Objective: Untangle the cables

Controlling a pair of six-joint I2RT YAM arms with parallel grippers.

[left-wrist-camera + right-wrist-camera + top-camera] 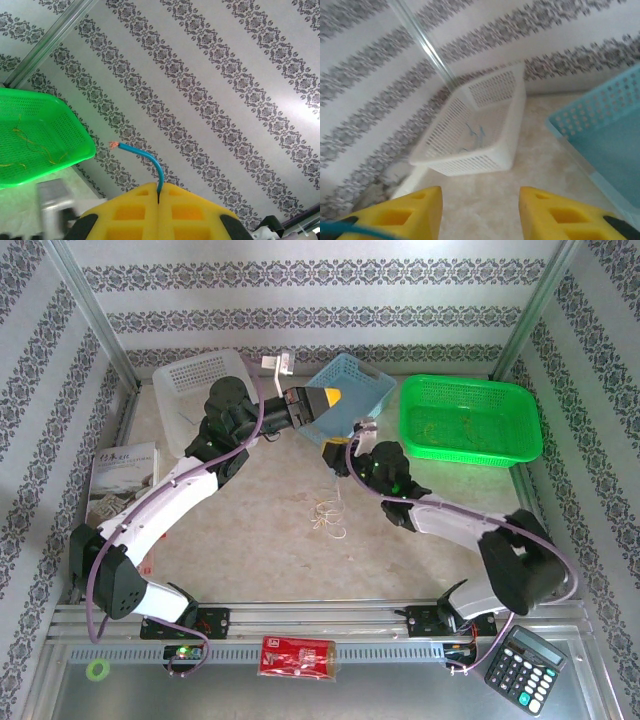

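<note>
Blue basket [362, 388] as the mark: from above, left gripper [330, 398] over its middle, right gripper [340, 455] just in front of it, cables [328, 515] on the table [250, 500] farther in front; left wrist view, left gripper [158, 189] pinched shut on a blue wire [155, 161]; right wrist view, right gripper [480, 202] parted, nothing between, basket alongside.

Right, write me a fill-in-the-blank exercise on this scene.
1. The left gripper is shut on a wire coloured ___.
2. The thin yellow wires lie in a basket coloured ___.
3. The right gripper has its jaws ___.
Missing words: blue; green; open.
</note>
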